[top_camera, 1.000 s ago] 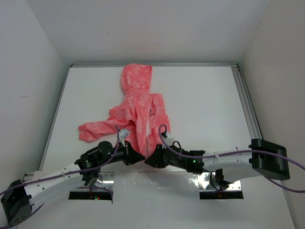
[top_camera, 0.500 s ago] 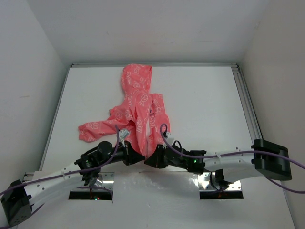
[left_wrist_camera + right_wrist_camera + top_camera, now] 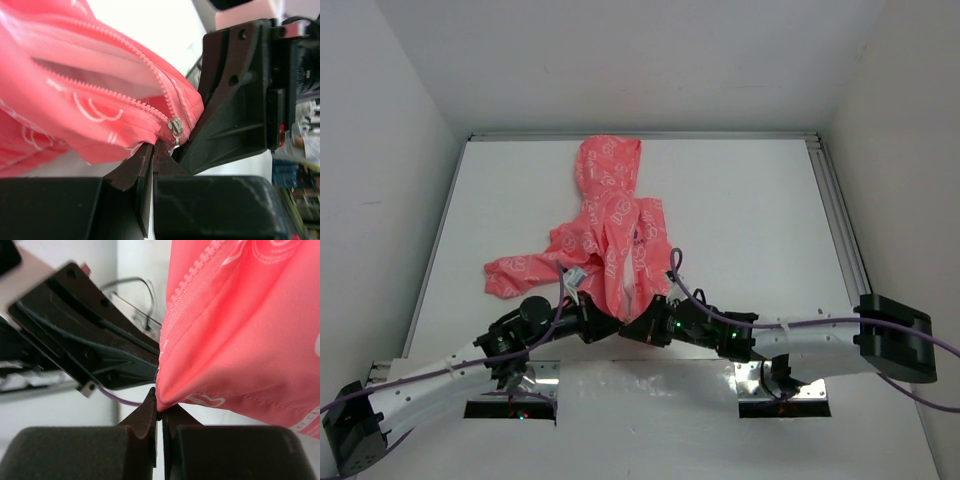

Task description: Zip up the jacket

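I see a white table. On it the coral-pink jacket lies crumpled, left of centre, with its hood toward the far edge and one sleeve spread leftward.

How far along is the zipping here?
Done: both rows of teeth meet at the zipper slider, so the ends look joined. In hand: left tool and right tool are shut on the jacket's bottom hem beside it. Left: the whole pull; the slider sits at the hem and the teeth above gape.
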You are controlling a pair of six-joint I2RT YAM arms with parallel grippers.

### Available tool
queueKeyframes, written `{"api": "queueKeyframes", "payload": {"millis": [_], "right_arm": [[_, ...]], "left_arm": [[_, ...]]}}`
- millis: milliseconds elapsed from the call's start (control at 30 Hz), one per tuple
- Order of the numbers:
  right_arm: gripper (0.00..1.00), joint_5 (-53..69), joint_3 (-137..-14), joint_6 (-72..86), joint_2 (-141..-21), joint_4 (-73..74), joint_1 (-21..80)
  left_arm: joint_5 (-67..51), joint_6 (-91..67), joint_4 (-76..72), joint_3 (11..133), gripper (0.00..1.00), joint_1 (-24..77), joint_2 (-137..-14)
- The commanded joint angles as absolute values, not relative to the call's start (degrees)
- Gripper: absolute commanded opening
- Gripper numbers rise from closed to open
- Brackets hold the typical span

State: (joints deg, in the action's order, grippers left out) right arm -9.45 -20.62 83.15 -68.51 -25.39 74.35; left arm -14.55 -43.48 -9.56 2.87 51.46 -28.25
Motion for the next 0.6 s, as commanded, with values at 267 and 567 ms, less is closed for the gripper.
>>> {"api": "queueKeyframes", "payload": {"millis": [267, 567], "right_arm": [[0.00, -17.6, -17.4, 100.2, -67.9, -47.8, 66.5], [0.00, -14.5, -10.5, 104.1, -66.0, -57.3, 63.4]], "left_arm": [[-12.2, -41.5, -4.1, -2.4, 0.00, 51.9, -23.5], [-12.2, -41.8, -3.8, -3.0, 0.00, 51.9, -21.4]]}}
